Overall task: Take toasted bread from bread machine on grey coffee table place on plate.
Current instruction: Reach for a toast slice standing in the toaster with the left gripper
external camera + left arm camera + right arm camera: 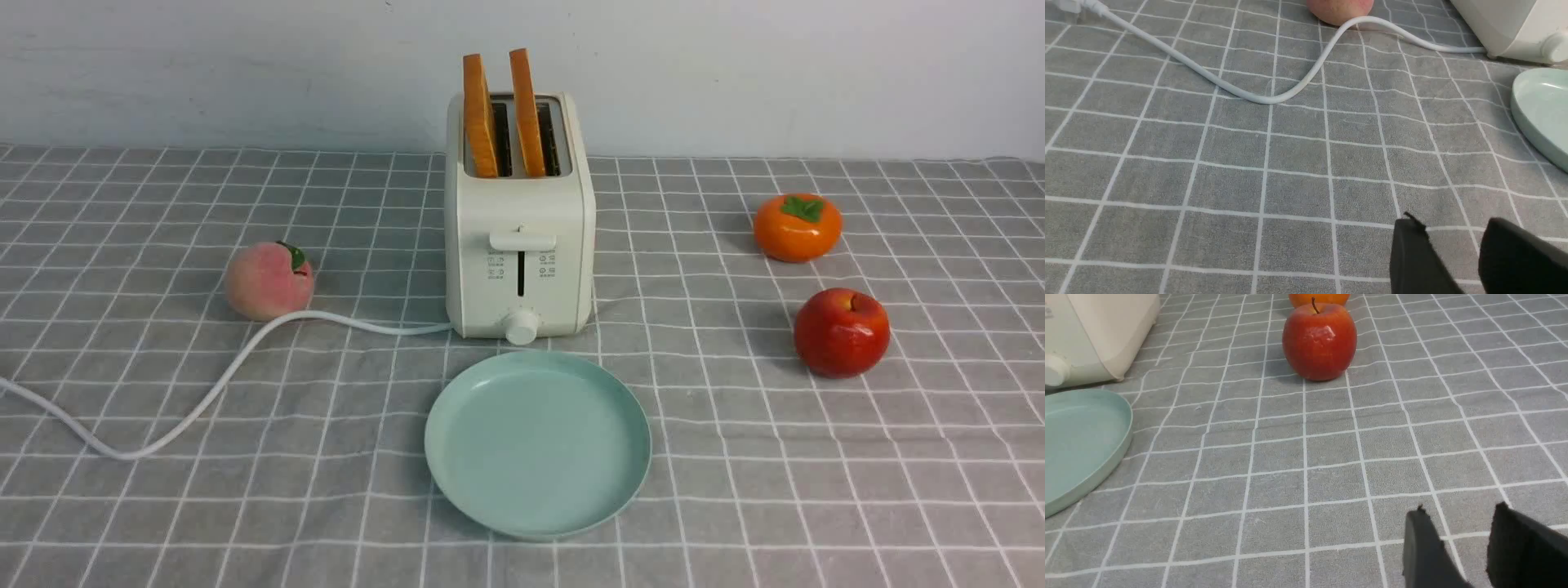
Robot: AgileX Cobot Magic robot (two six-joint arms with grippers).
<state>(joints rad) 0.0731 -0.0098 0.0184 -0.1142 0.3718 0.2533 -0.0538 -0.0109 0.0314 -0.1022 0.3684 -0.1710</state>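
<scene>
Two slices of toasted bread stand upright in the slots of the cream-white bread machine at the middle of the grey coffee table. In front of it lies the pale mint-green plate, bare. Neither arm shows in the front view. My left gripper hovers low over bare cloth, open with nothing between its black fingers; the plate's rim and the bread machine's corner lie ahead of it. My right gripper is open and empty over the cloth, the plate off to one side.
A white cord loops from the bread machine across the left of the table past a peach. On the right sit an orange persimmon and a red apple, the apple ahead of my right gripper. A white wall stands behind.
</scene>
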